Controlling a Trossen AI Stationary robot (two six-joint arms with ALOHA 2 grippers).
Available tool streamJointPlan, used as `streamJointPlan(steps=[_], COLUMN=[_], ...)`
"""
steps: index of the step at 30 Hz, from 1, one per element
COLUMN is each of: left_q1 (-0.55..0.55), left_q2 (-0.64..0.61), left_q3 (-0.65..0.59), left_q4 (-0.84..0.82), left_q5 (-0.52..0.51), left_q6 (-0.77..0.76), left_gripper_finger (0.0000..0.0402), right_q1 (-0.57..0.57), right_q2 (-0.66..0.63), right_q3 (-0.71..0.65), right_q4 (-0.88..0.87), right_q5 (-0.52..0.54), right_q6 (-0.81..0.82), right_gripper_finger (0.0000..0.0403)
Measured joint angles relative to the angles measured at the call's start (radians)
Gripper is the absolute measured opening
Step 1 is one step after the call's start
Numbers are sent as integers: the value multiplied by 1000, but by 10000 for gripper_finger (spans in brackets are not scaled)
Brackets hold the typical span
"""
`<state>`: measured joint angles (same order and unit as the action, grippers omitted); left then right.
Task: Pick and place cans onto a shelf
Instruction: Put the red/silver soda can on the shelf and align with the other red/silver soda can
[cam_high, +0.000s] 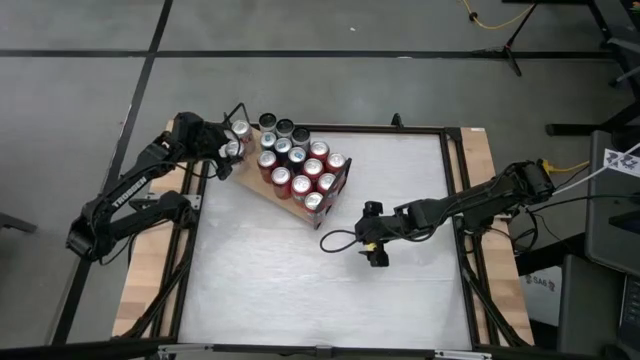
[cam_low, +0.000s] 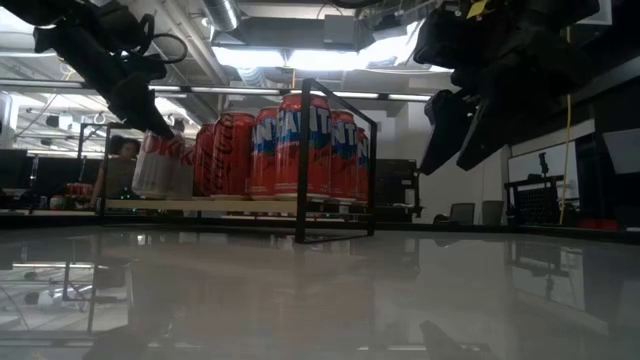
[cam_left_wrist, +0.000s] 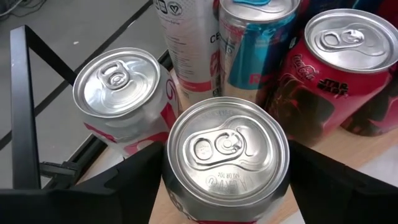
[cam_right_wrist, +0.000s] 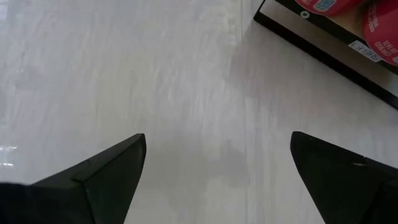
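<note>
The shelf, a light-brown board (cam_high: 250, 182) with a black frame (cam_high: 337, 200) at its right end, lies at the table's far left. Several cans (cam_high: 300, 170), mostly red, stand on it. My left gripper (cam_high: 232, 152) is at the shelf's far left corner, open around a white-and-red can (cam_left_wrist: 227, 149) with a silver top. Beside that can stand another white-and-red can (cam_left_wrist: 117, 81), a slim white can (cam_left_wrist: 186, 43), a blue-and-silver can (cam_left_wrist: 258, 43) and a red can (cam_left_wrist: 336, 68). My right gripper (cam_high: 375, 245) hangs open and empty over the white table, right of the shelf. My left gripper is around the can's upper part, one finger (cam_left_wrist: 124, 186) on each side. The fingers come from above, pointing down. The can is about upright at the board's corner (cam_low: 160, 165); whether its base rests on the board, I cannot tell.
The white tabletop (cam_high: 320, 290) spreads near and right of the shelf, bordered by wooden side strips (cam_high: 140, 280) and a black frame. A black cable loop (cam_high: 335, 240) lies by my right gripper. The shelf's black frame edge (cam_right_wrist: 323, 50) shows in the right wrist view.
</note>
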<state>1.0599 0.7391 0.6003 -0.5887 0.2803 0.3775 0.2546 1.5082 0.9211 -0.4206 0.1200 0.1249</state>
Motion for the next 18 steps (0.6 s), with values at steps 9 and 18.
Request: streamJointPlan(steps=[9, 18], left_q1=[0, 0], left_q2=[0, -4], left_q3=[0, -1], left_q4=[1, 2], left_q5=[-5, -11], left_q6=[0, -8], left_gripper_finger=[322, 324], right_q1=[0, 0], right_q2=[0, 0], right_q3=[0, 0], right_q4=[-1, -1], right_q5=[0, 0], right_q6=[0, 0], right_gripper_finger=[392, 392])
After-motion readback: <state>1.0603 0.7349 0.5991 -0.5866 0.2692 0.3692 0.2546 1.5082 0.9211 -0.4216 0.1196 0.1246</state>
